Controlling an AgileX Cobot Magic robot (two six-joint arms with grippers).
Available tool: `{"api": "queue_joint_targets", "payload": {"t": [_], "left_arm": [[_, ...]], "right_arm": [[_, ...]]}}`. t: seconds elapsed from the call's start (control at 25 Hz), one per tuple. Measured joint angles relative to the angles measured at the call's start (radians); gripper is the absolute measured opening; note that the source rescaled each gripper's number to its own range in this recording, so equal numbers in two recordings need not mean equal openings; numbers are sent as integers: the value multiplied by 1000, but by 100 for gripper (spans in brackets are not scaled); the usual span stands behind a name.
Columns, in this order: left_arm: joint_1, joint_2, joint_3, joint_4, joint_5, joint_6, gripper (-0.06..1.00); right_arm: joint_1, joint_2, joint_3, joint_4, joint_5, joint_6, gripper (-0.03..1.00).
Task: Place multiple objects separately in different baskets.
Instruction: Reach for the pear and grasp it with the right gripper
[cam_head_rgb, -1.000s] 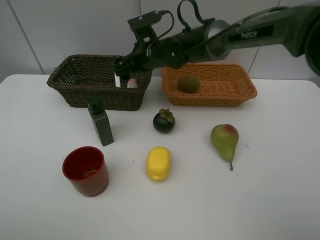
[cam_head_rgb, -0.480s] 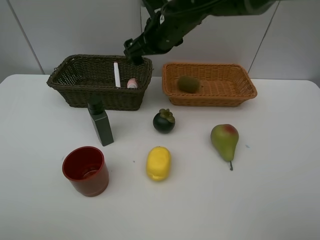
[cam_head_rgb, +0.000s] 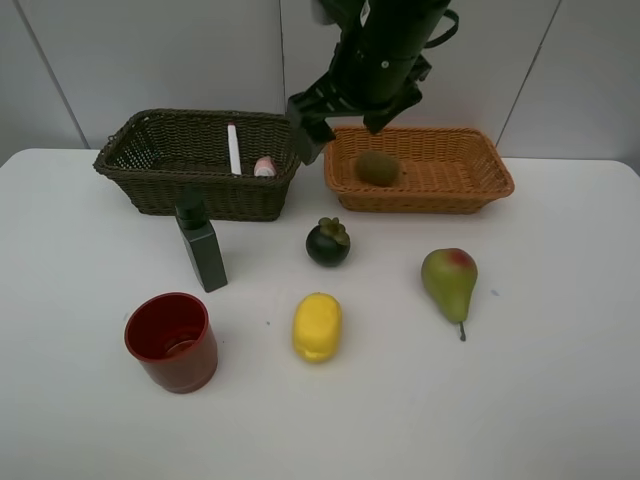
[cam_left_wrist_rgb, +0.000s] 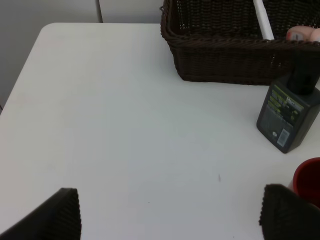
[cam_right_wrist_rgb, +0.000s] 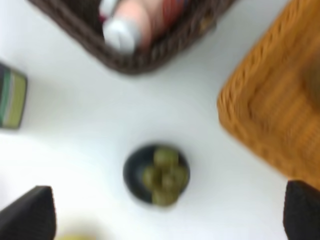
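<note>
Sorting partly done: white pink-tipped marker (cam_head_rgb: 233, 148), pink white-capped bottle (cam_head_rgb: 264, 166) (probably; blurry) in dark woven basket (cam_head_rgb: 130, 160); brown kiwi (cam_head_rgb: 377, 167) in orange wicker basket (cam_head_rgb: 480, 185); five left. Right gripper (cam_head_rgb: 338, 128) and left gripper (cam_left_wrist_rgb: 170, 215) both spread, empty; right over dark round mangosteen (cam_head_rgb: 328, 243).

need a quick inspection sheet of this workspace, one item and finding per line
surface: white table, looks clean
job's things: marker and pink bottle in dark basket; kiwi in orange basket; green bottle, mangosteen, lemon, pear, red cup on the table
clutter: nothing seen
end effectors: left end effector open, empty, high over the table; right end effector open, empty, high over the gap between the baskets
cables: dark loop on the right arm
surroundings: pale panelled wall behind
</note>
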Motion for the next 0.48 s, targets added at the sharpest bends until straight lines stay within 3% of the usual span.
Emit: {"api": "queue_joint_targets", "payload": {"t": [0.16, 0.24, 0.36, 0.48], "left_arm": [[0, 0, 0, 0, 0, 0, 93], [0, 0, 0, 0, 0, 0, 93], [0, 0, 0, 0, 0, 0, 93], [0, 0, 0, 0, 0, 0, 93]], "right_arm": [[0, -19, 0, -19, 88, 28, 100], [-4, -39, 28, -26, 85, 32, 100], [-26, -111, 152, -3, -4, 36, 100], [-50, -207, 325, 16, -176, 38, 100]]}}
